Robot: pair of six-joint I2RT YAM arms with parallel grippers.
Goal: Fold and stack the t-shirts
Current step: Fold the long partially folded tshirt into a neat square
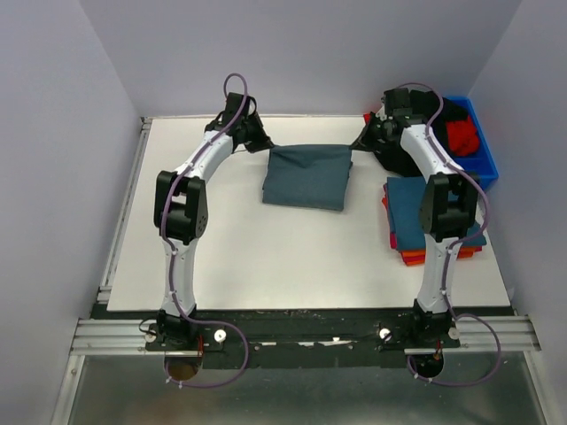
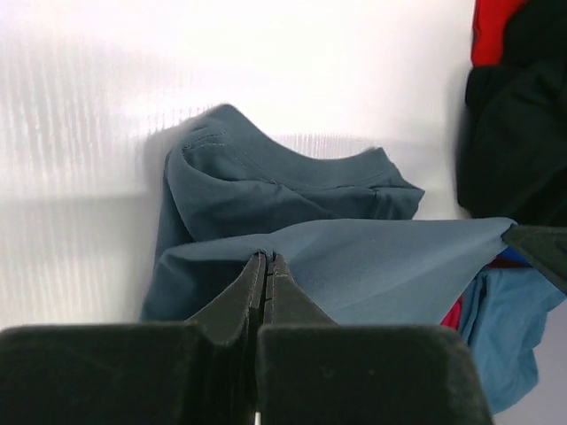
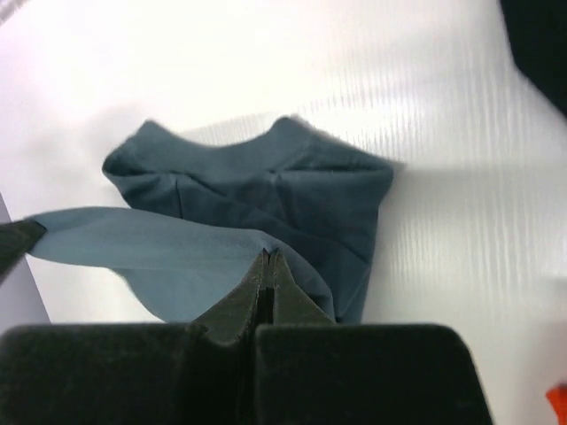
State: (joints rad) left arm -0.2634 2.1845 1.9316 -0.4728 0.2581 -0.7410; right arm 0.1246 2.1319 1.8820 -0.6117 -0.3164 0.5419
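Observation:
A slate-blue t-shirt (image 1: 307,176) lies partly folded at the far middle of the white table (image 1: 221,257). My left gripper (image 1: 263,142) is shut on its far left corner, seen in the left wrist view (image 2: 266,258). My right gripper (image 1: 361,139) is shut on its far right corner, seen in the right wrist view (image 3: 269,254). Both hold the far edge lifted and stretched between them over the lower layer (image 2: 266,190), whose collar faces away. A stack of folded shirts (image 1: 415,232), blue on top with red and orange below, sits at the right.
A blue bin (image 1: 478,150) with red and black clothes stands at the far right corner. A black garment (image 1: 399,150) lies beside it, behind my right arm. The table's left and near parts are bare white surface.

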